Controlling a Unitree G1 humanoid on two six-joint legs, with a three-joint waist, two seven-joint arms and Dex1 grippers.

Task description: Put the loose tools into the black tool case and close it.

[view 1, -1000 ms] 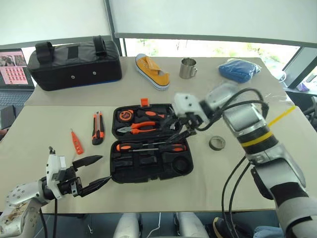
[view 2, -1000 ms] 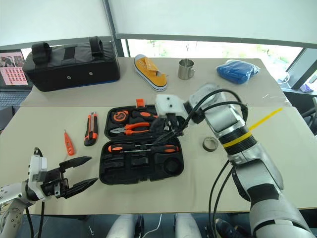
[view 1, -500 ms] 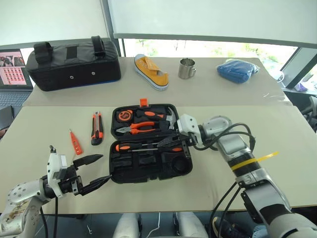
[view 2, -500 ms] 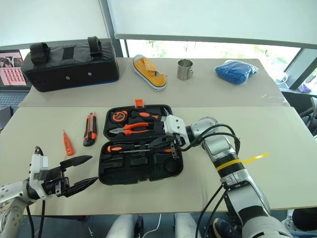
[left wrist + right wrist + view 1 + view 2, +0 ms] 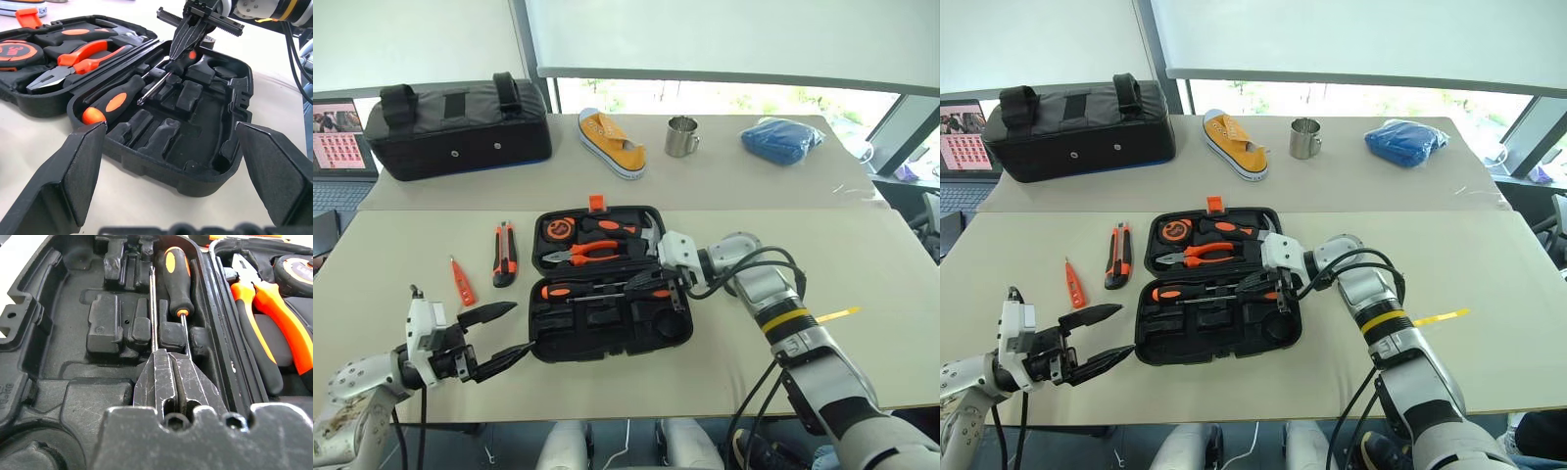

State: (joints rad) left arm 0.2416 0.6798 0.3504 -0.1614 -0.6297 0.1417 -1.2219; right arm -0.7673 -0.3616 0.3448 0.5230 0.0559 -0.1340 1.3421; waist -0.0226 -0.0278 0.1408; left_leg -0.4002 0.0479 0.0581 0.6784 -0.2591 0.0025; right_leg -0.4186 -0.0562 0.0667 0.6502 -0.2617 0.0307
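Note:
The black tool case (image 5: 607, 328) lies open at the table's middle. Two screwdrivers lie in its near half, both orange-black-handled. My right gripper (image 5: 646, 283) is shut, its tips down on one handle (image 5: 168, 357), holding nothing. My left gripper (image 5: 519, 331) stands open just off the case's near left corner, nothing between its fingers (image 5: 73, 166). The orange-black utility knife (image 5: 505, 253) and the small orange tester screwdriver (image 5: 462, 281) lie loose on the table left of the case.
Pliers (image 5: 587, 253) and a tape measure (image 5: 558, 228) sit in the case's far half. At the back stand a black fabric bag (image 5: 460, 122), a yellow shoe (image 5: 612, 142), a steel mug (image 5: 682, 135) and a blue cloth (image 5: 783, 139). A laptop (image 5: 337, 137) is far left.
My right gripper came down from above the case onto the screwdriver row and its fingers closed. The left gripper stayed where it was, open.

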